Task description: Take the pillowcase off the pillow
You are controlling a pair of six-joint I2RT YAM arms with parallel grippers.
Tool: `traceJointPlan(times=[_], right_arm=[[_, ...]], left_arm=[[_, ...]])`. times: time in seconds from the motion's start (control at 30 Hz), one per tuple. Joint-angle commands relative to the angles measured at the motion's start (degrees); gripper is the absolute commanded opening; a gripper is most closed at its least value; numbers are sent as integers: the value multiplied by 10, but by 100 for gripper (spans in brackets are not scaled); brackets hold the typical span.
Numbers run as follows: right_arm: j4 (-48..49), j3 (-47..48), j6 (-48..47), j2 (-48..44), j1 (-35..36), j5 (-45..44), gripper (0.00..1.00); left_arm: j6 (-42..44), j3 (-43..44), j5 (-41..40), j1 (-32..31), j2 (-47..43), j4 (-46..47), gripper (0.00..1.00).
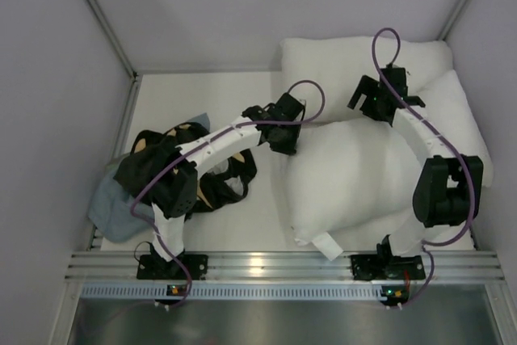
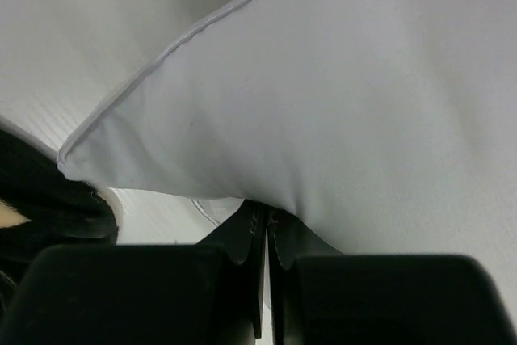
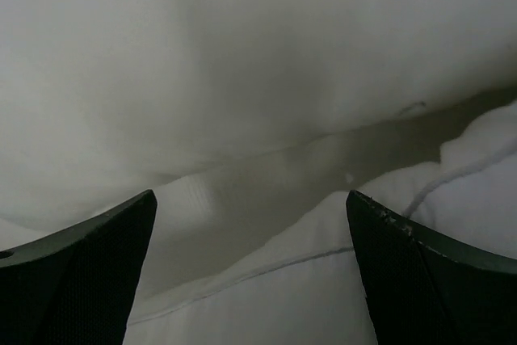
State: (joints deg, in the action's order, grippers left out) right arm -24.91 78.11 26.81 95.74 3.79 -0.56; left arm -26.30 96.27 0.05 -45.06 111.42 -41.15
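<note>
Left gripper (image 2: 260,220) on pillow (image 2: 347,103), pillowcase (image 2: 40,199) beside

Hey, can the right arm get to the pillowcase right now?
Probably not: the pillowcase lies crumpled far left under the left arm, with the pillow between it and the right gripper.

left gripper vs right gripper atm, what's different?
The left gripper is shut, pinching a pucker of the pillow at its edge. The right gripper is wide open and holds nothing. The left gripper sits at the pillow's far-left corner, while the right gripper hovers farther back, where the pillow meets the back pillow. Shared: neither touches the pillowcase, which lies crumpled under the left arm.
</note>
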Motion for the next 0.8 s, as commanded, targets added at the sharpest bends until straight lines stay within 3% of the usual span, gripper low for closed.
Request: traceJointPlan(times=[0.0,0.23,0.37,0.63,0.77], right_arm=[[10,-68,37,-99,-4,-88,95],[-15,-114,23,-197,-4,-184,95],[-24,-117,11,-237,-4,-195,99],[-34,-67,-11,-212,-5,-192,100],[-30,-62,-6,-206,-5,-123,99]], left_arm=[[-16,-9,19,-4,-31,48,3],[11,51,-19,7,-9,42,10],[13,111,-30,28,13,4,15],[-8,21,-137,32,-84,-2,45],[-7,-27,-209,37,-170,-16,50]])
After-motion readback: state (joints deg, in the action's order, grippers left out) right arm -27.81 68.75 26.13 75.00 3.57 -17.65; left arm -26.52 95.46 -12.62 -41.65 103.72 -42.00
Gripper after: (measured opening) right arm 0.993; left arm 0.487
